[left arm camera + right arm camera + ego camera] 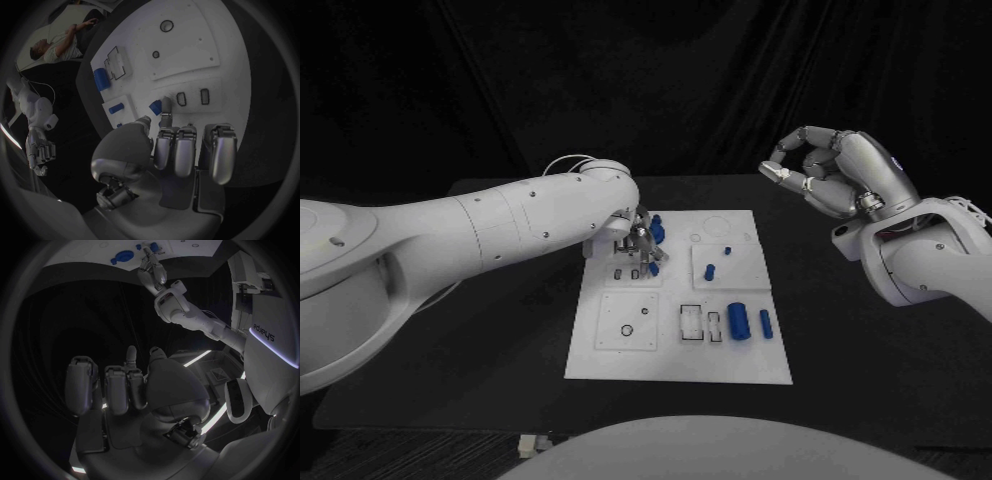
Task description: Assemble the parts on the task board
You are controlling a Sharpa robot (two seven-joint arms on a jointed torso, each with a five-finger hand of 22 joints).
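One blue part (155, 106) pinched by left hand (164, 150) fingertips over task board (187, 45); right hand (837, 170) curled, empty

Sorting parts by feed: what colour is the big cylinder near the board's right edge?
Blue cylinder, clearest in the head view.

Bench (473, 380): black, plain, no pattern. Task board (733, 365): white w/ thin dark outlines, rectangles and small circles. Parts: blue; big blue cylinder (738, 321) and slimmer blue piece (764, 322) near front right of board, small blue piece (710, 271) mid-board, blue piece (659, 226) by the left robot hand. Left robot hand (640, 240): silver-grey w/ dark gaps; its arm (459, 235) white w/ small dark dots. Right robot hand (831, 170): silver, grey shading; its arm (935, 265) white. Backdrop: black cloth.
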